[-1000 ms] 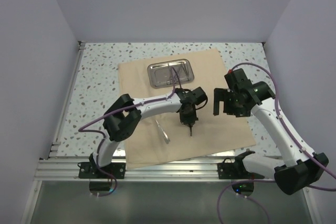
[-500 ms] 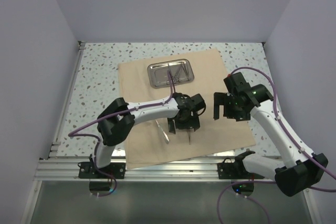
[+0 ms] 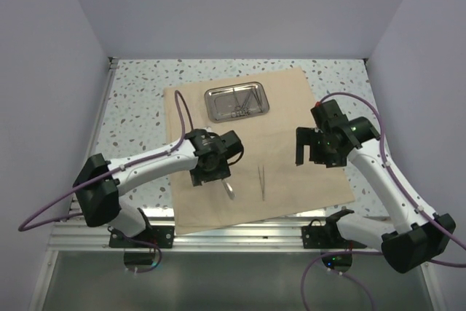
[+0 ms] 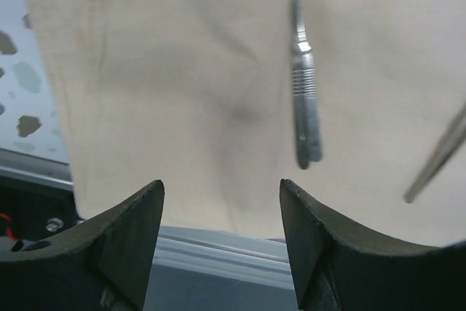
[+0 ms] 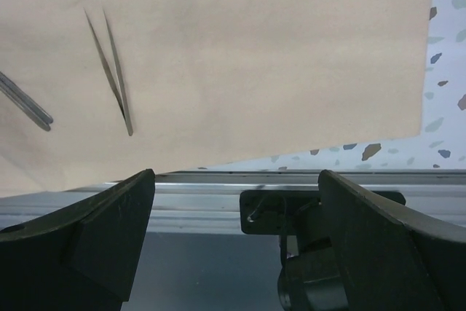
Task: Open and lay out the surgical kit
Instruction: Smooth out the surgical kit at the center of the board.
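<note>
Nearward of the steel tray (image 3: 209, 104), on the spread tan cloth wrap (image 3: 306, 100), the tweezers (image 3: 262, 181) are now seen lying free. They have been let go, and the left gripper (image 4: 220, 193) has been swung off to their left. Its jaws are held well apart with nothing between them, and the scalpel (image 4: 306, 100) is framed just ahead of them, flat on the cloth. Two instruments can thus be counted as laid out, side by side, apart from each other. Thin silver pieces are still made out inside the tray, too small to be named, so more fetching is judged to remain. Right of the tray and nearer, the right gripper (image 5: 237, 180) is hung over the cloth, jaws spread wide, empty. Speckled table (image 3: 138, 92) is shown around the cloth. No obstacle is seen between the left gripper and the tray.
</note>
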You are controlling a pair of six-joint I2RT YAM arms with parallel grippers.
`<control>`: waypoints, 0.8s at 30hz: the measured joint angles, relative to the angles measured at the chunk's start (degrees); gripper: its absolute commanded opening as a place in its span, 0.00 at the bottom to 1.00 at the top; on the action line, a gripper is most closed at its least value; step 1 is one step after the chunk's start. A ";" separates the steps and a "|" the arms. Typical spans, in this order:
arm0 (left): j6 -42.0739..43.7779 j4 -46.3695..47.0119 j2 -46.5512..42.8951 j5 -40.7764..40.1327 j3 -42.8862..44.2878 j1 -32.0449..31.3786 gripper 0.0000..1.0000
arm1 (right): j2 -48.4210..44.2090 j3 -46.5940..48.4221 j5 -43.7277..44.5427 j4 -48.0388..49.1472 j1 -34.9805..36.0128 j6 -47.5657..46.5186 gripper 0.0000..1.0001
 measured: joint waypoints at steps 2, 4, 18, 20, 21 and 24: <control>-0.92 -0.59 -2.01 -0.26 -4.59 0.00 0.67 | 0.20 0.02 -0.76 0.09 0.00 0.02 0.98; -1.66 -1.18 -3.54 -0.48 -9.33 0.26 0.66 | 0.63 0.07 -1.14 0.22 0.00 0.02 0.98; 1.46 4.39 -20.00 -2.03 -27.26 8.48 0.62 | 2.32 0.15 -3.82 1.38 0.00 0.15 0.98; 2.95 6.29 -20.11 -1.99 -28.98 9.25 0.61 | 2.40 0.13 -3.85 1.49 0.00 0.24 0.98; 3.78 7.26 -20.09 -1.92 -29.75 9.55 0.61 | 2.54 0.15 -3.85 1.57 0.00 0.26 0.98; 5.92 10.38 -20.06 -1.57 -31.71 10.99 0.59 | 3.06 0.13 -3.85 1.77 0.00 0.33 0.98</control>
